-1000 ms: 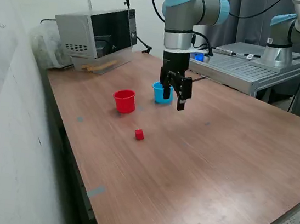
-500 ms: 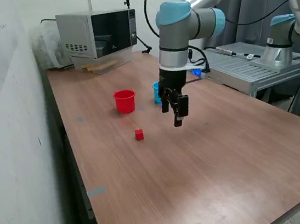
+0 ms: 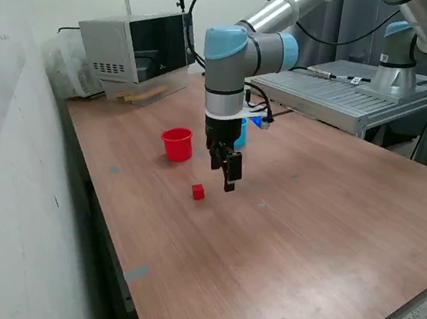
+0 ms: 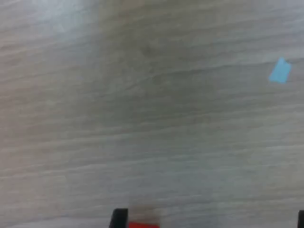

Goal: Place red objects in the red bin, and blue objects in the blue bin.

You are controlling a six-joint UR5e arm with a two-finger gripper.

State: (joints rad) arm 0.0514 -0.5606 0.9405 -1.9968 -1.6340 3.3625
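My wooden surface [image 3: 305, 242] meets a white wall [image 3: 6, 179]; a microwave [image 3: 134, 43] sits at the far corner.

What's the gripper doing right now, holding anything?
Gripper: open and empty, hanging above the table beside the red cube, not touching it.

We see a brown wood-grain table top [image 3: 308, 219] with a smooth, faintly sheeny finish. The small round red plastic cup [image 3: 177, 144] looks smooth and slightly glossy. The little solid red cube [image 3: 198, 193] looks matt. The arm's black gripper [image 3: 225, 170] looks like matt plastic or metal.
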